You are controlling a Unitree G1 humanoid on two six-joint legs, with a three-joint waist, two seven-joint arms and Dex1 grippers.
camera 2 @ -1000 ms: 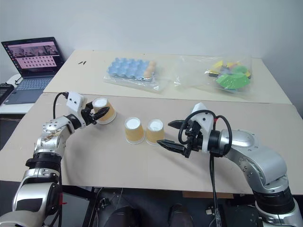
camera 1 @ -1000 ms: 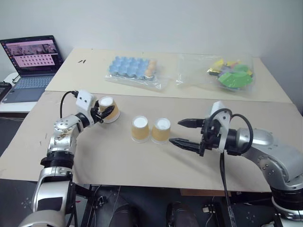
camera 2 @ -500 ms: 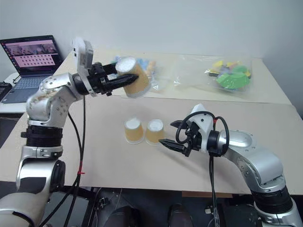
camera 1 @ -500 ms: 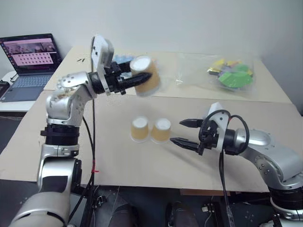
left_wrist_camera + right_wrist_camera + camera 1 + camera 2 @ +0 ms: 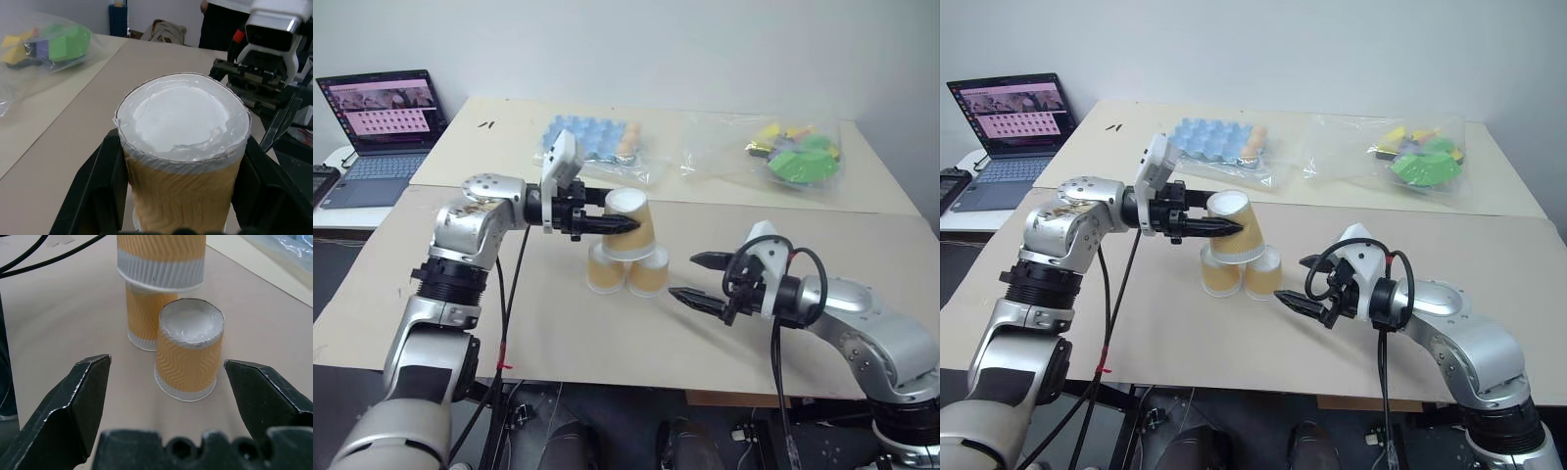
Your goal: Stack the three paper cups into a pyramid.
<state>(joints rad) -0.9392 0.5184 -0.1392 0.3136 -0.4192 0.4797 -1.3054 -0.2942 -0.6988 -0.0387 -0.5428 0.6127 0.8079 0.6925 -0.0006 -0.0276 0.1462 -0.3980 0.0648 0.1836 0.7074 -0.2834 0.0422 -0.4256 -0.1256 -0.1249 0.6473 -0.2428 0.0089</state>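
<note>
Grasping the third cup [image 5: 628, 223], the left end effector [image 5: 625, 224] holds it above two cups [image 5: 626, 273].

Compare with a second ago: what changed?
The left gripper, shut on the third cup, lifted it from the table's left side and swung it over the two base cups. Those cups stayed put, and the right gripper stayed open beside them.

Tan-orange zigzag-embossed paper cups [image 5: 188, 352] with white bases, black tool fingers [image 5: 73, 404], blue tray [image 5: 585, 139], beige table [image 5: 558, 333]
</note>
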